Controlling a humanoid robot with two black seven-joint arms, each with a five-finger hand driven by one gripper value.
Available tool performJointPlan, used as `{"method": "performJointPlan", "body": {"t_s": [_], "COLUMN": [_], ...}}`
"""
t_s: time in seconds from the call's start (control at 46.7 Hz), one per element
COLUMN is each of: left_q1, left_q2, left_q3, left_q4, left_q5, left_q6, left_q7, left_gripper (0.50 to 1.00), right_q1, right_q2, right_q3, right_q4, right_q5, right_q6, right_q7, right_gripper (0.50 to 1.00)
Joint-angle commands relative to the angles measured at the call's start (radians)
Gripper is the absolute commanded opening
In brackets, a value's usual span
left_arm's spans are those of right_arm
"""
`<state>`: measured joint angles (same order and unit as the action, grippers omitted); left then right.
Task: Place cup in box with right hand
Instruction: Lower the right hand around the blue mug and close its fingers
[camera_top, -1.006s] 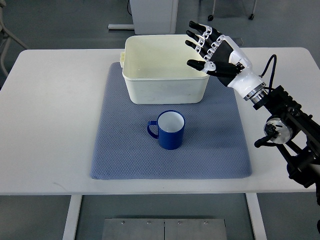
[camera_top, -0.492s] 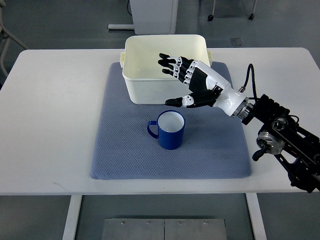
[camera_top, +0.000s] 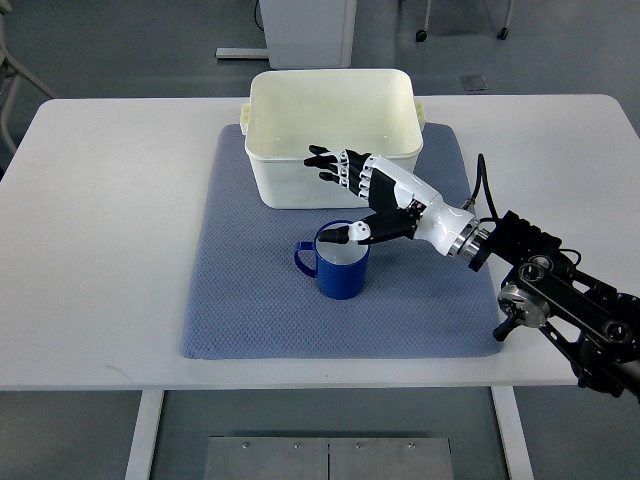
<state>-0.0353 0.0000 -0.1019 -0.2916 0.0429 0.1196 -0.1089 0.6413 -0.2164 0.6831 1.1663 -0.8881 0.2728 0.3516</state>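
One dark-blue glazed mug with white inside (camera_top: 340, 262), upright on the blue-grey woven mat (camera_top: 250, 300), just in front of the one cream plastic box (camera_top: 333, 140); handle points left. Looks rigid, light, empty, probably slick-walled and chippable; best held by wrapping the body from the right, opposite the handle. One right hand (camera_top: 375, 200) hovers over the rim, fingers (camera_top: 330, 165) spread, holding nothing. One white tabletop (camera_top: 100, 220). Left arm unseen.
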Motion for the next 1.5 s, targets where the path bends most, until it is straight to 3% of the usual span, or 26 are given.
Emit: {"method": "performJointPlan", "body": {"t_s": [0.0, 0.385, 1.263, 1.477], "left_q1": [0.000, 0.000, 0.000, 0.000], "left_q2": [0.000, 0.000, 0.000, 0.000], "left_q3": [-0.001, 0.001, -0.001, -0.001], "left_q4": [0.000, 0.000, 0.000, 0.000], "left_q5": [0.000, 0.000, 0.000, 0.000], "left_q6": [0.000, 0.000, 0.000, 0.000], "left_q7": [0.000, 0.000, 0.000, 0.000], "left_gripper": [1.000, 1.000, 1.000, 1.000], "right_q1": [0.001, -0.002, -0.005, -0.009], "right_q2": [-0.001, 0.003, 0.019, 0.019], "right_q3": [-0.028, -0.096, -0.151, -0.168], "right_q4": [0.000, -0.040, -0.160, -0.172], "right_q5": [0.000, -0.019, -0.017, -0.017], "right_q6": [0.000, -0.053, -0.058, -0.058], "right_q7": [0.001, 0.047, 0.089, 0.098], "right_gripper": [0.989, 0.989, 0.987, 0.945]}}
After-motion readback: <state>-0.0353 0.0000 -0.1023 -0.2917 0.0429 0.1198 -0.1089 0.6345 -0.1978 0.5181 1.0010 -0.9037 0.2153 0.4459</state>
